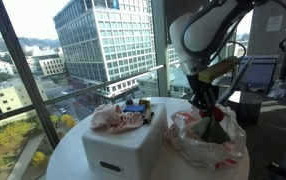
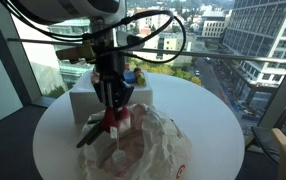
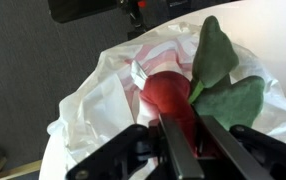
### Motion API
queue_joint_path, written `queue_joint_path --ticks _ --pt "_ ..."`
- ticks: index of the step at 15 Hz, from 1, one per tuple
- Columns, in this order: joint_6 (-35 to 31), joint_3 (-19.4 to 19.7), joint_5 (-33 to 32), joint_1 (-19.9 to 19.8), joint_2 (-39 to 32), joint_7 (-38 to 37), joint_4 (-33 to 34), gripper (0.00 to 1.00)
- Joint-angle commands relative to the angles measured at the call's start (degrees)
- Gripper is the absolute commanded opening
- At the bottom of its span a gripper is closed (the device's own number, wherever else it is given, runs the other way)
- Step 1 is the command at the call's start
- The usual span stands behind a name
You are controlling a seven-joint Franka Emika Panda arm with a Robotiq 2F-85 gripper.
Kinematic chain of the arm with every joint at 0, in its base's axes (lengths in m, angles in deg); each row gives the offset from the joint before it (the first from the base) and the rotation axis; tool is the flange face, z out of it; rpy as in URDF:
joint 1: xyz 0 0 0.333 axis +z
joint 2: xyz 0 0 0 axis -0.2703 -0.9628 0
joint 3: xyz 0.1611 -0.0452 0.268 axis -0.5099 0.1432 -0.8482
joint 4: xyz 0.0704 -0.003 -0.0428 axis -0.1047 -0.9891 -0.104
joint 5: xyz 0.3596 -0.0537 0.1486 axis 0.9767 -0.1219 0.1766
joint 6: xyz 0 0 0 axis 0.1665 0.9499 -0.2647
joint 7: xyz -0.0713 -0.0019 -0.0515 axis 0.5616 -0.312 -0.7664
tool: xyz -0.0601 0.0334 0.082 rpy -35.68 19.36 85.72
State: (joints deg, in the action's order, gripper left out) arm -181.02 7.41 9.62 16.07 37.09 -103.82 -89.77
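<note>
Gripper (image 3: 180, 128) clenched on a red toy vegetable (image 3: 168, 92) with green leaves — held just over the crumpled plastic bag (image 3: 88, 105), not yet released; white box (image 1: 118, 150) stands left.

- An exterior view sits above the round white counter (image 1: 71, 155). It looks across it at the big window (image 1: 33, 50). The white box (image 1: 123, 150) is closest to this camera.
- An exterior view sits higher and looks down on the counter (image 2: 213, 120). Here the plastic bag (image 2: 148, 150) is near and the box (image 2: 83, 100) is farther back.
- The wrist view is very close. It looks down past the jaws at the bag (image 3: 93, 100) and the red toy (image 3: 168, 95).
- All three views show the bag.
</note>
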Motion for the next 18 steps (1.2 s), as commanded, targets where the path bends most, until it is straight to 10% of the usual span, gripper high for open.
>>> queue_joint_path --ticks 1,7,8,18 --pt "-4.14 1.72 2.44 -0.45 -7.55 2.36 4.30 0.11" --pt "-11.88 4.58 3.20 -1.00 -12.98 4.83 4.70 0.14" --pt "-11.55 4.46 4.80 -0.98 -12.61 6.30 4.73 0.44" --pt "1.42 -0.75 -2.85 2.64 6.94 1.46 4.56 1.00"
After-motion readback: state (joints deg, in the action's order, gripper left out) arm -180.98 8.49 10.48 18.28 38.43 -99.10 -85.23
